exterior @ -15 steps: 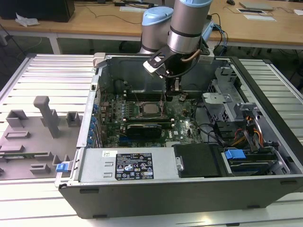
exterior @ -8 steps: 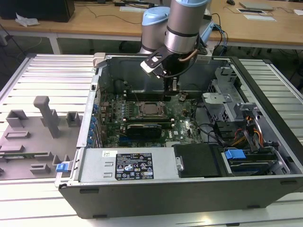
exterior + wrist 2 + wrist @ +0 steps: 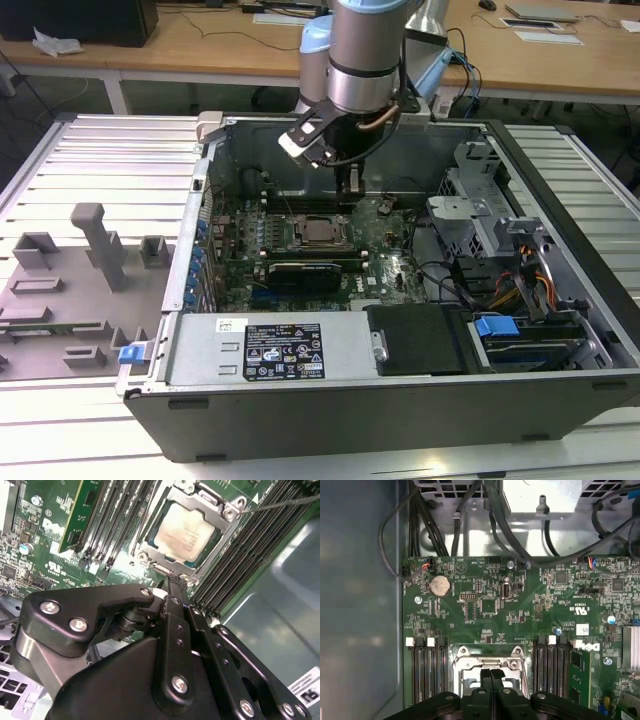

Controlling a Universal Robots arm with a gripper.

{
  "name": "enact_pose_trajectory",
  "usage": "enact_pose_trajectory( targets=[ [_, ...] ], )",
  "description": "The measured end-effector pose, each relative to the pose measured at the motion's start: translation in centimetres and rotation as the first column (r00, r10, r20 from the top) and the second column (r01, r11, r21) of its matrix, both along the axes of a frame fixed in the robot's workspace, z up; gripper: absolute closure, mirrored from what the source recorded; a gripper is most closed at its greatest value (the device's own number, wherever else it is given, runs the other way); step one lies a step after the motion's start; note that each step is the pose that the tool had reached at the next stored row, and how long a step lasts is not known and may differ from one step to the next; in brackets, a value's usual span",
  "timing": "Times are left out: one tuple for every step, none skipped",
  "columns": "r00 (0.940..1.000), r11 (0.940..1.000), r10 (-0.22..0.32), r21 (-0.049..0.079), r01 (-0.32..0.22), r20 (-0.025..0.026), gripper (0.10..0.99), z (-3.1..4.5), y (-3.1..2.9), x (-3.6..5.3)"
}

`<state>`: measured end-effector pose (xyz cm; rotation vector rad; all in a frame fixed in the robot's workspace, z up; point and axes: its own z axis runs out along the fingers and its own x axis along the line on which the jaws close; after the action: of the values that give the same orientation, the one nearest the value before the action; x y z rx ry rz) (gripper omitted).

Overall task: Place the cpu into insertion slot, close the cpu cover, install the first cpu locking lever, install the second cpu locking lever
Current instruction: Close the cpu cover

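Observation:
The cpu (image 3: 184, 530), a square chip with a silver-grey top, lies flat in the insertion slot (image 3: 320, 232) on the green motherboard. The cpu cover (image 3: 165, 560), a silver frame plate, lies down around it, and the chip shows through its window. A thin metal lever rod (image 3: 280, 502) reaches away from one corner of the socket. My gripper (image 3: 172, 581) is shut with nothing between its black fingers. Its tips hang just above the socket's edge (image 3: 465, 664). In the exterior view my gripper (image 3: 347, 190) hangs inside the open computer case, behind the socket.
Long memory slots (image 3: 250, 555) flank the socket, one holding a green module (image 3: 75, 510). A black card (image 3: 305, 270) lies in front of the socket. The case wall (image 3: 300, 150), drive cage (image 3: 500, 250) and cables (image 3: 470, 510) stand close by. A grey fixture plate (image 3: 70, 290) lies on the exterior view's left.

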<state>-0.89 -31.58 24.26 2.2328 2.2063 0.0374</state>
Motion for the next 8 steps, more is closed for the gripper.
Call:
enact_pose_trajectory(
  targets=[
    [1.0000,1.0000,0.000,0.000,0.000,0.0100,0.980,-0.07,0.01,-0.60],
    [0.9999,1.0000,0.000,0.000,0.000,0.0155,0.980,-0.24,0.00,-1.49],
    [0.9999,1.0000,0.000,0.000,0.000,0.0156,0.980,-0.38,0.00,-1.94],
    [0.9999,1.0000,0.000,0.000,0.000,0.0155,0.980,-0.53,0.00,-2.33],
    [0.9999,1.0000,0.000,0.000,0.000,0.0155,0.980,-0.68,0.00,-2.60],
    [0.9999,1.0000,0.000,0.000,0.000,0.0154,0.980,-0.71,-0.01,-2.70],
    [0.9999,1.0000,0.000,0.000,0.000,0.0155,0.980,-0.71,-0.01,-2.70],
    [0.9999,1.0000,0.000,0.000,0.000,0.0155,0.980,-0.72,-0.01,-2.70]
  ],
)
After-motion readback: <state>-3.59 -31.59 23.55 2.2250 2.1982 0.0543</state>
